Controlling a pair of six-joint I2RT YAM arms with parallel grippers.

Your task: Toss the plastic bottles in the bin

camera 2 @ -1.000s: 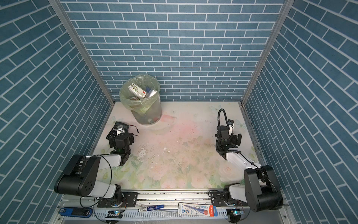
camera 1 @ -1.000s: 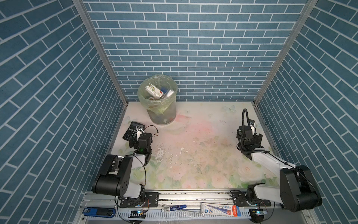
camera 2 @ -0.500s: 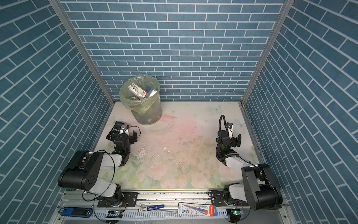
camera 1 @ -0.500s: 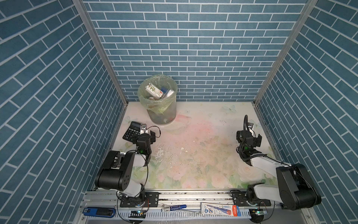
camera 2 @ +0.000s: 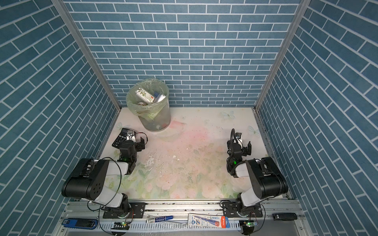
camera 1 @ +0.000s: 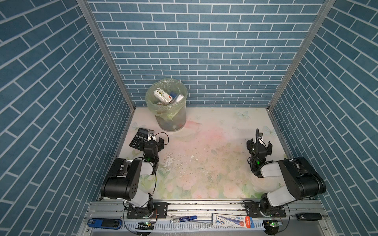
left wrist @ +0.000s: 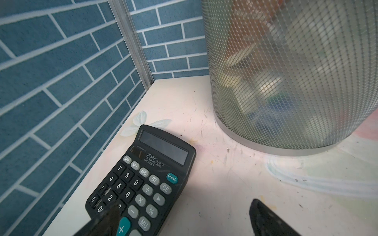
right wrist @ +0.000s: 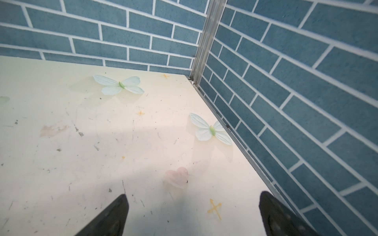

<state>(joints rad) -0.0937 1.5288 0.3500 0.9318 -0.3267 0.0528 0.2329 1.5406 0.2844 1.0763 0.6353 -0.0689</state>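
Left fingers (left wrist: pixel 266 220) spread empty, right fingers (right wrist: pixel 110 218) spread empty, one bin (camera 1: pixel 171 122), one calculator (camera 1: pixel 138 139).

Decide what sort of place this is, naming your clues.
Likely a robot test booth: brick-print wall panels enclose a floral table, with left arm and right arm mounted on its front rail.

the floral table (camera 1: pixel 214 163) bears the bin (camera 1: pixel 171 122) at the back left, a black calculator (camera 1: pixel 138 140) near it.
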